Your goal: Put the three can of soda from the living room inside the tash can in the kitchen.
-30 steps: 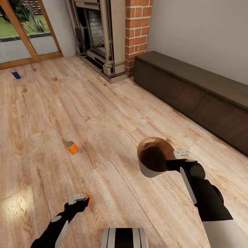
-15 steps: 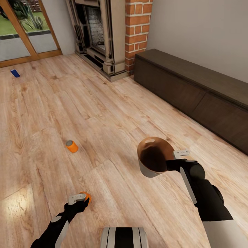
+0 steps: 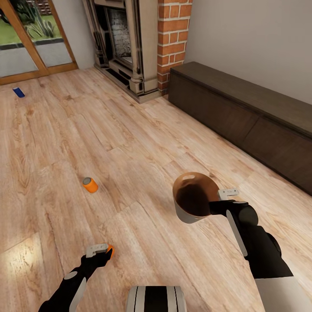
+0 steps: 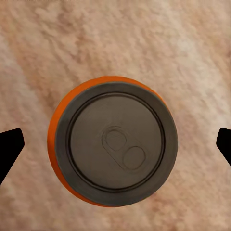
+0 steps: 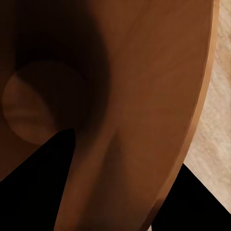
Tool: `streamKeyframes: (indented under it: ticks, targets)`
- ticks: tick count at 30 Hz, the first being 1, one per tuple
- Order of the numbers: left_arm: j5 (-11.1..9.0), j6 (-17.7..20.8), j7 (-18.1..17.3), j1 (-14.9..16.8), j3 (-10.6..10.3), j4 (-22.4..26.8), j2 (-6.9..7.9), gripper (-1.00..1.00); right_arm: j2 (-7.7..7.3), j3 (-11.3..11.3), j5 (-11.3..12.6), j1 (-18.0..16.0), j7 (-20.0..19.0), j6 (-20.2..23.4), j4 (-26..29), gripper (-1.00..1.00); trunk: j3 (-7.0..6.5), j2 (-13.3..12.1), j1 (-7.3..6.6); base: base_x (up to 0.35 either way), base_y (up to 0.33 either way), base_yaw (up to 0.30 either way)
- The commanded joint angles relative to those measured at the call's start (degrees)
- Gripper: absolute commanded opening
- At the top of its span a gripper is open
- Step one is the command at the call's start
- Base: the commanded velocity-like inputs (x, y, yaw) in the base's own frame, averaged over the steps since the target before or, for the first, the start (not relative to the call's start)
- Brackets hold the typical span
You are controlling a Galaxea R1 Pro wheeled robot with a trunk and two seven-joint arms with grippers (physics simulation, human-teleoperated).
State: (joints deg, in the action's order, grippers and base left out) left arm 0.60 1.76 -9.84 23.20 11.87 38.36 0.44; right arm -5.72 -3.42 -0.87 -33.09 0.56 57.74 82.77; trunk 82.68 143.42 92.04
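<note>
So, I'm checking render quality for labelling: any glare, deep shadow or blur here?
Head view: a bright glare patch on the floor, otherwise sharp. Left wrist view: orange soda can evenly lit, slightly soft. Right wrist view: trash can interior deeply shadowed.

head view looks down over the floor (image 3: 143,143); wrist views sit close above it.

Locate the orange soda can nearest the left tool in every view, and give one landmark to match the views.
Head view: orange can low left, just beyond the left tool.
Left wrist view: same can centred, grey top facing the camera, standing between the open fingers.
Right wrist view: trash can's brown inside.
Shared landmark: the wood plank floor.
</note>
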Motion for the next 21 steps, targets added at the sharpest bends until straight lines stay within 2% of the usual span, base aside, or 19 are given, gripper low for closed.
streamKeyframes:
  ticks: [1, 6, 8, 21]
  targets:
    - [0.0, 0.0, 0.0, 0.0, 0.0, 0.0, 0.0, 1.0, 0.01, 0.0, 0.5, 0.0, -0.1, 0.0, 0.0, -1.0, 0.0, 0.0, -0.01, 0.0, 0.0, 0.0]
    - [0.6, 0.0, 0.0, 0.0, 0.0, 0.0, 0.0, 1.0, 0.01, 0.0, 0.5, 0.0, -0.1, 0.0, 0.0, -1.0, 0.0, 0.0, -0.01, 0.0, 0.0, 0.0]
    - [0.9, 0.0, 0.0, 0.0, 0.0, 0.0, 0.0, 1.0, 0.01, 0.0, 0.5, 0.0, -0.1, 0.0, 0.0, -1.0, 0.44, 0.0, 0.05, 0.0, 0.0, 0.0]
    - [1.1, 0.0, 0.0, 0.0, 0.0, 0.0, 0.0, 1.0, 0.01, -0.1, 0.5, 0.0, -0.1, 0.0, 0.0, -1.0, 0.44, 0.0, 0.05, 0.0, 0.0, 0.0]
